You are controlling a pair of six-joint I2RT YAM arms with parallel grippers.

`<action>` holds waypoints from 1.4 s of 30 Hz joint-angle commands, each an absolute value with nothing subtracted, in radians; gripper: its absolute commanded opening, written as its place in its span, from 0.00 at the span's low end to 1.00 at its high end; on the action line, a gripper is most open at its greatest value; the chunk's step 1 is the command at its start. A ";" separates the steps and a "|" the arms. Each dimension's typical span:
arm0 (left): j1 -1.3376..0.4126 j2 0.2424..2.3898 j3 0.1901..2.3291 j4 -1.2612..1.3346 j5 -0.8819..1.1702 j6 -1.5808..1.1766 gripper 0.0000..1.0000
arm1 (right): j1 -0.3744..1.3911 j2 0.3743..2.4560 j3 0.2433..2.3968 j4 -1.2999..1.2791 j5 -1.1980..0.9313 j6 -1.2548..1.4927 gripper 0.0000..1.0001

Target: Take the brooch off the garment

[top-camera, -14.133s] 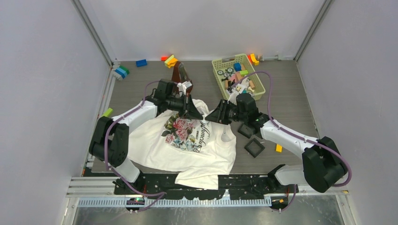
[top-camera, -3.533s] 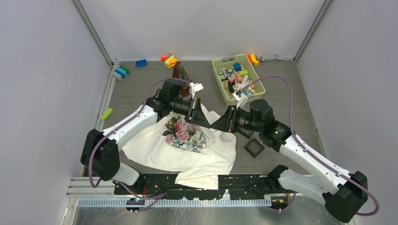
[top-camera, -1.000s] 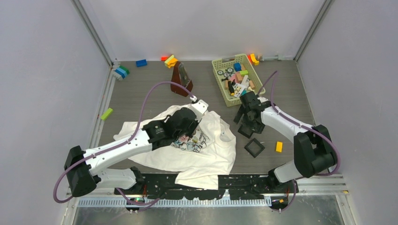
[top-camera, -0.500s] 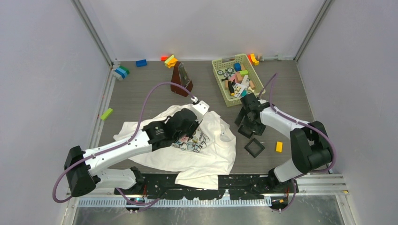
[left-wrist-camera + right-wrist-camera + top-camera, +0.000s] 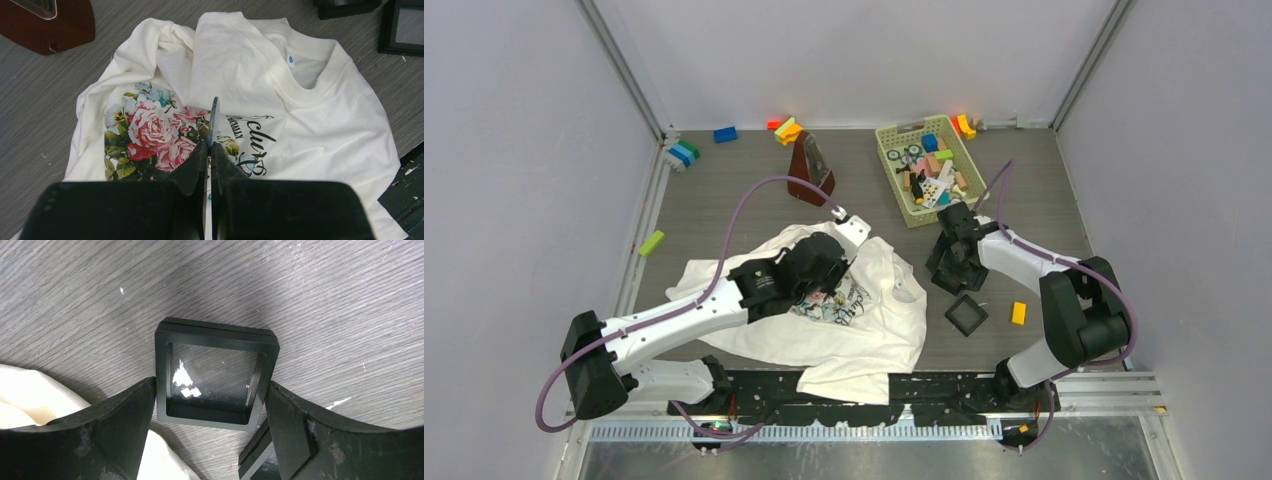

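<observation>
Straddling the black tray [image 5: 215, 337] with the right gripper [image 5: 211, 390], jaws wide, one finger just beside each side wall; hard to say whether touching yet. Hovering over the rose print of the garment [image 5: 310, 125] with the left gripper [image 5: 213, 125], pinched nearly closed, a thin, flat grey-blue thing, likely the brooch, between the tips.

Looks like a grab on the tray as the step in hand. Best to close evenly on both walls and keep it level. Steer clear of the white cloth beneath the shirt-side finger and of the second tray [image 5: 255, 457] tucked below the other finger.

No finding the brooch for certain. Nowhere plain on the shirt front. Likely the thin thing between the left gripper's tips. Cut off at the bottom of the left wrist view, much of the hem.
</observation>
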State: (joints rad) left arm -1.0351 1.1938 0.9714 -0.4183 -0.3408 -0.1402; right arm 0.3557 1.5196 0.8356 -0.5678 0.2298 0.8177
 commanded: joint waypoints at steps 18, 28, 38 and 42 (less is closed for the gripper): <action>-1.046 1.198 0.977 -0.367 -0.367 -0.121 0.00 | 0.350 1.469 0.867 -0.578 0.236 0.792 0.80; -1.046 1.215 0.981 -0.364 -0.367 -0.120 0.00 | 0.350 1.450 0.871 -0.588 0.211 0.781 0.70; -1.064 1.227 0.979 -0.375 -0.382 -0.122 0.00 | 0.350 1.351 0.854 -0.554 0.097 0.753 0.61; -1.096 1.236 0.984 -0.364 -0.385 -0.117 0.00 | 0.350 1.234 0.812 -0.487 -0.054 0.726 0.57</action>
